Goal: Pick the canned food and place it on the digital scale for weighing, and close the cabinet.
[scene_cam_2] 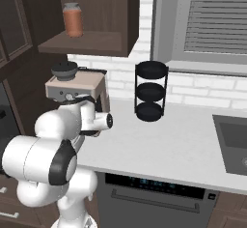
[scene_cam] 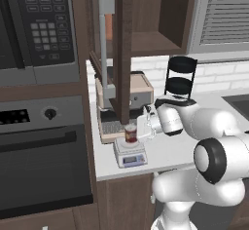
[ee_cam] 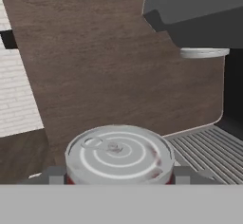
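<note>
In the left base view I have the can (scene_cam: 131, 134) upright on the plate of the scale (scene_cam: 130, 154), and my pincer (ee_cam: 119, 176) is closed around its sides; the cabinet door (scene_cam: 122, 53) stands open

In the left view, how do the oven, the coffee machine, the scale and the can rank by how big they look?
1. Oven
2. Coffee machine
3. Scale
4. Can
</note>
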### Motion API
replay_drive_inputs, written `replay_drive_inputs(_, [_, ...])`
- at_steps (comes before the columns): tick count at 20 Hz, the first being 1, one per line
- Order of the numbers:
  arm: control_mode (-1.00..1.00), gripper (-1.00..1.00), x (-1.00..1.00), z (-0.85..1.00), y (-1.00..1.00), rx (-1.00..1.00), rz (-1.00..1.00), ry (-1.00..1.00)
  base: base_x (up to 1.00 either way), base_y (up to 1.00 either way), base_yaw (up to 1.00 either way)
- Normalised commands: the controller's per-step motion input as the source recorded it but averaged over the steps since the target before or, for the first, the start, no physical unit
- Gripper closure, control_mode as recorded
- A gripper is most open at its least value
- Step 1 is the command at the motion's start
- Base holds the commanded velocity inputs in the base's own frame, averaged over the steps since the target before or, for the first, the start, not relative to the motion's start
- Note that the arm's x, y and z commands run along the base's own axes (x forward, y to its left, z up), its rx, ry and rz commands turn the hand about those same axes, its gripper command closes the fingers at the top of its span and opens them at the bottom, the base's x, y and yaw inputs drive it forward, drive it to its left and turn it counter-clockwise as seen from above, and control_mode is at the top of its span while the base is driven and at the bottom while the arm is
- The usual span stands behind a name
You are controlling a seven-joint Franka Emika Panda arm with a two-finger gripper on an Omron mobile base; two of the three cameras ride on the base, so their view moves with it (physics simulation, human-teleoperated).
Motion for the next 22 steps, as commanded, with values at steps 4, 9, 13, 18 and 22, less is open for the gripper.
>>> replay_drive_inputs(4, [-1.0, 1.0, -0.24, 0.0, 0.01, 0.0, 0.0, -0.04, 0.0, 0.0, 0.0])
replay_drive_inputs(9, [-1.0, 1.0, 0.0, 0.0, 0.0, 0.0, 0.0, 0.0, 0.0, 0.0, 0.0])
replay_drive_inputs(13, [-1.0, 1.0, -0.15, 0.0, 0.0, 0.0, 0.0, 0.0, 0.0, 0.0, 0.0])
replay_drive_inputs(18, [-1.0, -1.0, -0.09, 0.0, 0.0, 0.0, 0.0, 0.0, 0.0, 0.0, 0.0])
replay_drive_inputs(22, [-1.0, -1.0, 0.0, 0.0, 0.0, 0.0, 0.0, 0.0, 0.0, 0.0, 0.0])
